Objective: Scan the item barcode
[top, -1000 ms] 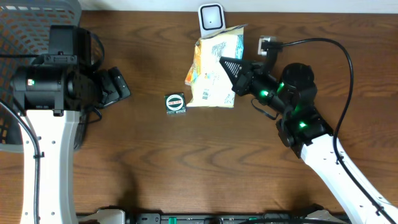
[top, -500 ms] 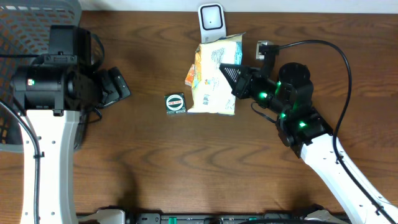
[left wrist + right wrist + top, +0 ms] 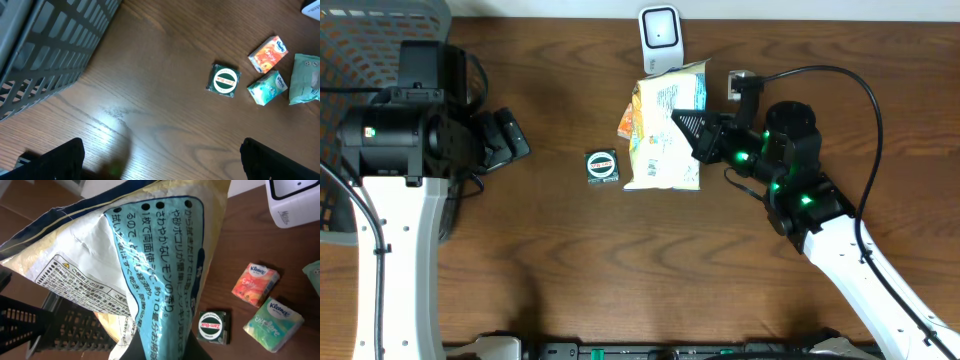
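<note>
My right gripper is shut on a crinkled bag, yellow and white with a blue panel of Japanese print. The bag hangs just in front of the white scanner at the table's far edge. In the right wrist view the bag fills most of the frame, pinched at the bottom between my dark fingers, with the scanner at the upper right. I can make out a barcode. My left gripper stands open over bare wood at the left, its gripper empty.
A green Zam-Buk tin lies left of the bag. An orange tissue pack and a green one lie under the bag. A grey basket fills the far left corner. A cable loops behind the right arm.
The right gripper has drawn the bag a little toward the near edge, away from the scanner, and turned it slightly. The left arm has not moved.
</note>
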Action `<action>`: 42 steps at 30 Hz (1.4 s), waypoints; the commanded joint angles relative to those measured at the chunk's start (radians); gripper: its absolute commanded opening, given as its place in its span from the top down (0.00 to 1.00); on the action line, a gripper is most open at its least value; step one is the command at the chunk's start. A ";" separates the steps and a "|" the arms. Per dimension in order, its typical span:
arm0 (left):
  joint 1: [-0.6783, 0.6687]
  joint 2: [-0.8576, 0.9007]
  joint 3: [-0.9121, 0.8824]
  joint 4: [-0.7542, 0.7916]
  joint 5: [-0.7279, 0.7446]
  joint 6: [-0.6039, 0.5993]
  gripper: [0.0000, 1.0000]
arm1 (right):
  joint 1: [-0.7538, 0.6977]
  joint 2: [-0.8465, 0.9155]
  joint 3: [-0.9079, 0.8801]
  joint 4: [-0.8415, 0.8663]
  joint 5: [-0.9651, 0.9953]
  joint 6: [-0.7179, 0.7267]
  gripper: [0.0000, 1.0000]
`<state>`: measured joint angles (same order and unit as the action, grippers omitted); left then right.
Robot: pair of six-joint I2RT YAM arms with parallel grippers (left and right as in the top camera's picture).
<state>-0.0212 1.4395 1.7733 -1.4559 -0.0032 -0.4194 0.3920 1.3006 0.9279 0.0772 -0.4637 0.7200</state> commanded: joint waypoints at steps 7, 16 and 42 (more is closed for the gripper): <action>0.005 0.003 -0.002 -0.002 -0.008 -0.004 0.03 | 0.001 -0.004 0.009 -0.007 -0.014 -0.030 0.99; 0.005 0.003 -0.002 -0.002 -0.008 -0.004 0.02 | 0.001 -0.004 0.009 -0.026 -0.010 -0.072 0.99; 0.005 0.003 -0.002 -0.002 -0.008 -0.004 0.02 | -0.005 0.121 0.047 -0.488 1.077 -0.497 0.99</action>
<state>-0.0212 1.4395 1.7733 -1.4559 -0.0032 -0.4194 0.3912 1.4151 0.9382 -0.3901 0.2916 0.3027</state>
